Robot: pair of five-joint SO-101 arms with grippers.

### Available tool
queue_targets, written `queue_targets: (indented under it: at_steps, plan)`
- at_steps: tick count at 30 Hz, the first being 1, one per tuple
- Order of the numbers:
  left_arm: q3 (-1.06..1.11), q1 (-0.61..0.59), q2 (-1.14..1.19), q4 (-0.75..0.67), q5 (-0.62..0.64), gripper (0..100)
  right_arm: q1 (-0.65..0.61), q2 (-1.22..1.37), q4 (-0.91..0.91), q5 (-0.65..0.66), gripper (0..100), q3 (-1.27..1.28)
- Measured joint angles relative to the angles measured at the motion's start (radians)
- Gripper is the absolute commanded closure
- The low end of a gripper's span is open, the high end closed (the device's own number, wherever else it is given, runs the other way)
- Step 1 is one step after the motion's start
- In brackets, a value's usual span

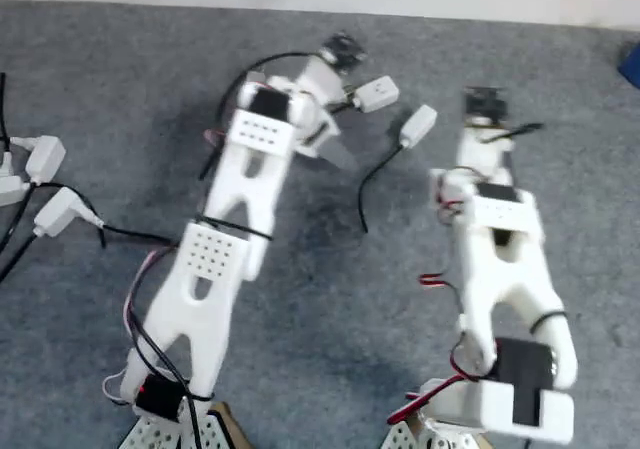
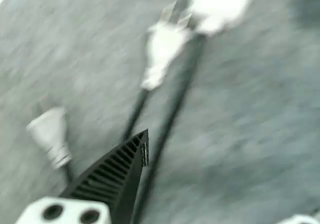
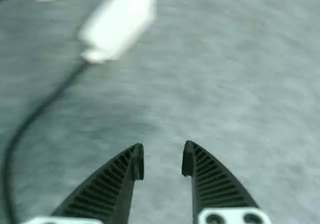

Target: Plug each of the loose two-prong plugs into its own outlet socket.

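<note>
Two white robot arms are standing side by side on a grey carpeted surface (image 1: 330, 299), seen from above. The right gripper (image 3: 162, 161) is hovering over bare carpet with its claw released: its two black ribbed fingers (image 3: 115, 184) are sitting slightly apart with nothing between them. Just ahead of it a white rectangular block (image 3: 120, 22) is lying on the carpet, its thin black cord (image 3: 30, 119) curving away from it; whether this block is a plug or a socket cannot be told. In the high view it is lying between the tips of the two arms, near a second white block (image 1: 375, 92) that is sitting right beside the left gripper (image 1: 330, 134); whether those two are touching is unclear, and the left claw is released. The left wrist view, which is blurred, is showing a white two-pronged plug (image 2: 162, 49) lying on the carpet alongside black cords, with a smaller white plug (image 2: 50, 131) lying apart from it. At the left edge of the high view, white outlet sockets with plugs already in them are lying with their black cords attached, well apart from both grippers.
</note>
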Motion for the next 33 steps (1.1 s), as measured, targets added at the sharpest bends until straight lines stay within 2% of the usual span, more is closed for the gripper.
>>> queue_targets:
  at_steps: [9,14,22,25,33]
  plan:
    - [-0.018,0.196,0.005,-0.031,0.0,46,0.161,-0.334,-0.037,-0.009,86.4,0.316]
    - [0.069,0.203,0.044,-0.083,0.0,46,0.163,-0.471,-0.068,0.023,86.4,0.494]
    - [0.078,0.201,0.1,-0.104,-0.046,46,0.166,-0.554,-0.068,0.023,86.4,0.526]
    - [0.075,0.209,0.103,-0.104,-0.052,56,0.167,-0.554,-0.068,0.023,86.4,0.526]
    - [0.078,0.239,0.097,-0.095,-0.123,99,0.166,-0.554,-0.068,0.023,86.4,0.526]
